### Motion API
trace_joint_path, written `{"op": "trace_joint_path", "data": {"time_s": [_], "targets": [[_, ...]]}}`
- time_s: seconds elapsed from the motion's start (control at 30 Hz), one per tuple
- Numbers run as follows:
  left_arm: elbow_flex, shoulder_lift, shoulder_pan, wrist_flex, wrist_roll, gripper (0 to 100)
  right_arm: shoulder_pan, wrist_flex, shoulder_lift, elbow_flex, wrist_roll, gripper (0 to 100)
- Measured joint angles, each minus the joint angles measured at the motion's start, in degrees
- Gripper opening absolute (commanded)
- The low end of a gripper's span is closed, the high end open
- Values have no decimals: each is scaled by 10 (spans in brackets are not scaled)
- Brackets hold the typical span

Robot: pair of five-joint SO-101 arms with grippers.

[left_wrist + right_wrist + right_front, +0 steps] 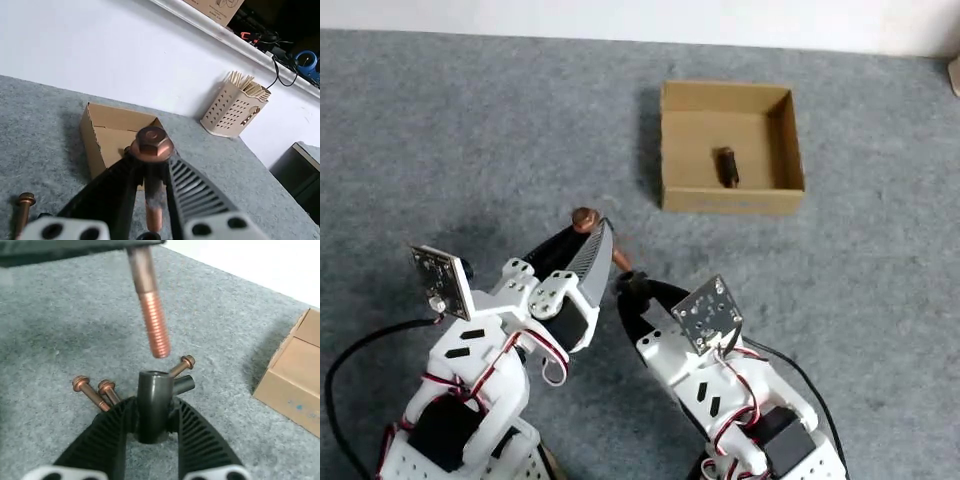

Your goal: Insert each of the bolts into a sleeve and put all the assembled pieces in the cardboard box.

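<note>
Left hand [152, 167] is clamped on a bolt [151, 143] just under the hex head, and the shank runs on between its fingers. Right hand [153, 407] is closed round a sleeve [152, 390], with the open bore facing the bolt's threaded tip. The tip sits just short of the bore mouth and has not entered. The bolt's long axis leans slightly off the sleeve's.

Judgement: square the tilt, then feed along the shank axis.

Loose bolts [92, 395] and a second sleeve [185, 384] lie on the worktop [470, 130] near the right hand. One assembled piece [728, 168] lies in the cardboard box [730, 200].
</note>
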Motion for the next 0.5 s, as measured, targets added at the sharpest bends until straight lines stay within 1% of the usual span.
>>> {"op": "trace_joint_path", "data": {"time_s": [0.1, 0.27, 0.5], "targets": [[0, 5, 0, 0, 0, 6, 0, 0, 0, 0, 0, 5], [0, 63, 25, 0, -3, 6, 1, 1, 0, 0, 0, 5], [-4, 82, 44, -3, 1, 6, 40, -19, 1, 1, 0, 5]]}}
